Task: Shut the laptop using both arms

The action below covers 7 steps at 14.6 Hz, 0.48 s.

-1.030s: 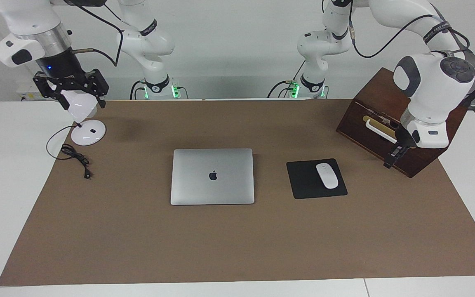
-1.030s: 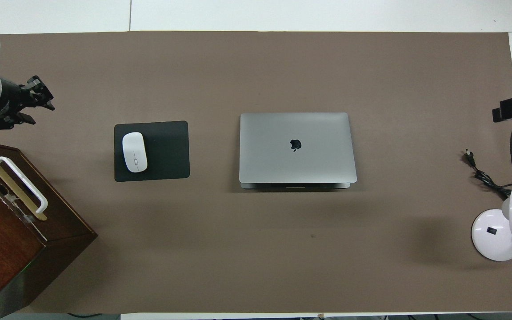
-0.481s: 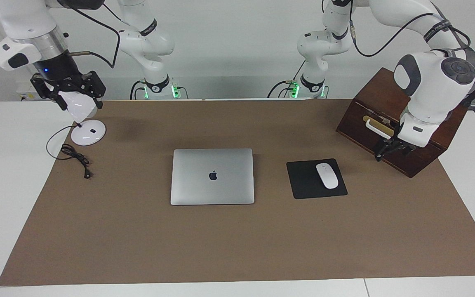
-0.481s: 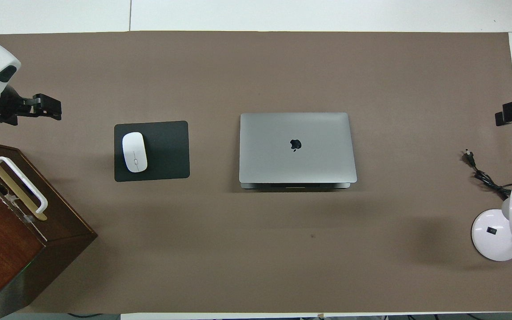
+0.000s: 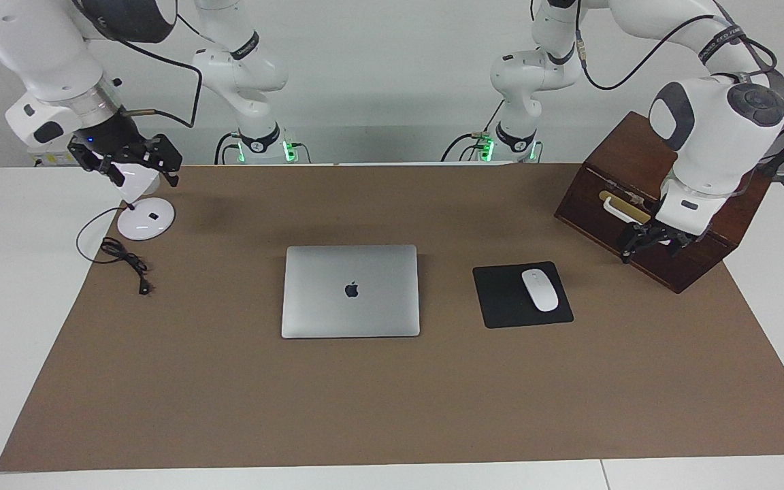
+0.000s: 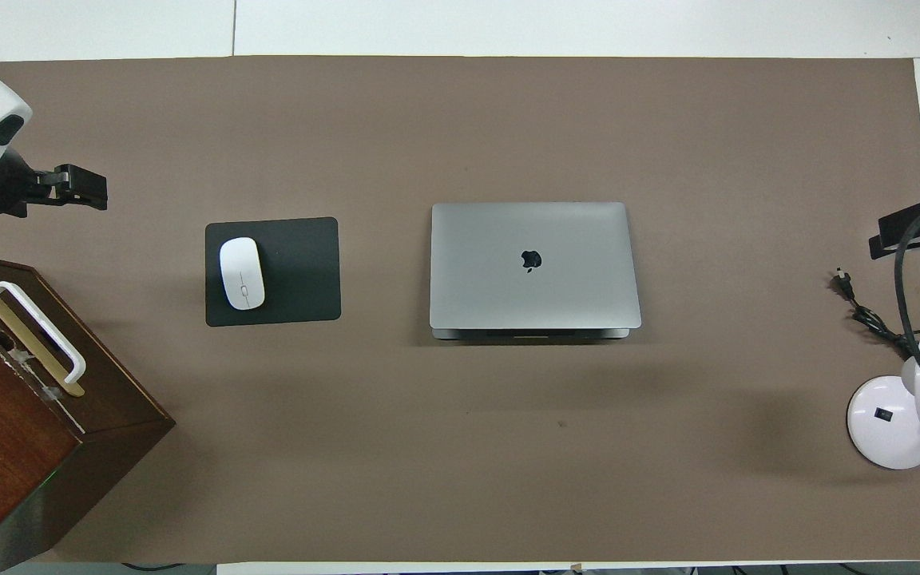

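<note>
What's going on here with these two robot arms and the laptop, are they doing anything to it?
Nothing is being handled at this moment. The laptop lies shut and flat in the middle of the brown mat, beside a white mouse on a black mousepad. Both arms are off at the ends of the table: the left claw hangs open in front of the wooden box, and the right claw is open above the white desk lamp. Neither touches the laptop.
</note>
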{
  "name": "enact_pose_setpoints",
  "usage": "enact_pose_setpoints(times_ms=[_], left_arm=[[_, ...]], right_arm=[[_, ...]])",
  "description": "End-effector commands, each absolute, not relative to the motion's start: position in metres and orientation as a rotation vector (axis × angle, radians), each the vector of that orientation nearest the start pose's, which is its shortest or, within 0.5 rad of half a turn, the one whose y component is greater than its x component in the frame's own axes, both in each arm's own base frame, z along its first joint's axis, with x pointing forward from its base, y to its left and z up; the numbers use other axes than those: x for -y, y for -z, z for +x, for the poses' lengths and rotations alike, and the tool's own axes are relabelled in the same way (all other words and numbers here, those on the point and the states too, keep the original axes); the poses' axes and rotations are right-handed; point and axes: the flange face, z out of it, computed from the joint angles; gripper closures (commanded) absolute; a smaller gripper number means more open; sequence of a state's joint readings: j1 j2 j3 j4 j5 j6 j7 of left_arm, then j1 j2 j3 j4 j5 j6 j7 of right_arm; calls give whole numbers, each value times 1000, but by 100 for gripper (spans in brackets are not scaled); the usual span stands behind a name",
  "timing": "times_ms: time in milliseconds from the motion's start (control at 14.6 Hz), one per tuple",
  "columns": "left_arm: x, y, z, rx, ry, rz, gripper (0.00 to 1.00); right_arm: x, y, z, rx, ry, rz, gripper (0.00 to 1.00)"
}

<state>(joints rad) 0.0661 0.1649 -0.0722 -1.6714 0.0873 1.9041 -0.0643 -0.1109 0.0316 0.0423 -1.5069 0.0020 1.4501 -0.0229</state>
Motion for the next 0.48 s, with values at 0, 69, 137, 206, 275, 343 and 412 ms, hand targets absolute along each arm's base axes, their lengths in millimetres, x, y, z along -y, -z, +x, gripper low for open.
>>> enact_pose_setpoints(times_ms=[0, 69, 137, 206, 275, 343, 412], left_arm=[[-5, -511, 617, 31, 136, -3054, 0], [-5, -511, 617, 31, 134, -3054, 0], [-5, -511, 617, 34, 129, -3055, 0], [-9, -521, 609, 49, 122, -3060, 0], [-12, -532, 599, 63, 88, -3073, 0], [-6, -533, 593, 64, 60, -3084, 0], [1, -545, 585, 55, 74, -3087, 0]], right_arm=[[40, -632, 533, -108, -141, -3145, 0], [40, -631, 534, -108, -146, -3144, 0], [40, -631, 534, -105, -143, -3145, 0], [40, -630, 535, -105, -141, -3145, 0], [40, -631, 536, -99, -129, -3150, 0], [40, -632, 536, -98, -127, -3149, 0], [40, -631, 536, -93, -126, -3147, 0]])
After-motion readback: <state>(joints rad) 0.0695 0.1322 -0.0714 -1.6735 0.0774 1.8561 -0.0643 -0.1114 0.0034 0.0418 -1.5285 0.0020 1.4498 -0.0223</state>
